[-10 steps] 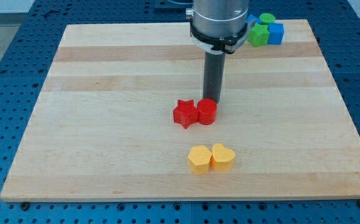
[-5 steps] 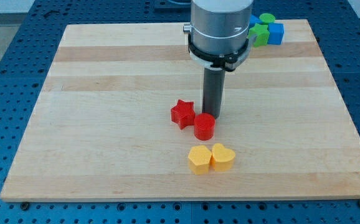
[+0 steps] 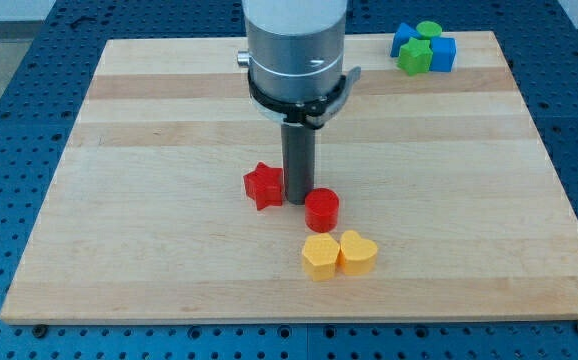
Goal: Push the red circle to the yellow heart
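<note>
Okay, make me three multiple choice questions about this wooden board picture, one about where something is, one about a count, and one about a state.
1. Where does my tip stand?
A. Between the red star-shaped block and the red circular block
B. At the view's right of the yellow heart-shaped block
C. Among the blue and green blocks

2. How many yellow blocks lie on the light wooden board?
A. One
B. Two
C. Four

3. What is the state of the red circular block and the yellow heart-shaped block?
A. Stacked
B. Pressed together
C. Apart, with a narrow gap

Answers: 1 A, the rod comes down between the two red blocks. 2 B, the heart and the yellow block beside it. 3 C, a strip of board shows between them.
</note>
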Action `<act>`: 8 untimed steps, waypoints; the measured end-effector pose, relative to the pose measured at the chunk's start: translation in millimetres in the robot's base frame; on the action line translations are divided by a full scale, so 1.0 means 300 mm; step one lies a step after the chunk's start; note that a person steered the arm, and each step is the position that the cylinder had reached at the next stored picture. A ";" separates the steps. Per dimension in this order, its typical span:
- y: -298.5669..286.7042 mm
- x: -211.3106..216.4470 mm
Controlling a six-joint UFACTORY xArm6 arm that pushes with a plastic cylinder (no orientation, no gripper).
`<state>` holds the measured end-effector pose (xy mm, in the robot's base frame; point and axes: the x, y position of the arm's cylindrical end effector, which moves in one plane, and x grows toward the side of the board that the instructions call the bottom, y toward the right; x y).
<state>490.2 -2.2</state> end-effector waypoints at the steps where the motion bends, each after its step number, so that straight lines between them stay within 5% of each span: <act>1: 0.025 0.009; 6: 0.074 0.039; 8: 0.069 -0.149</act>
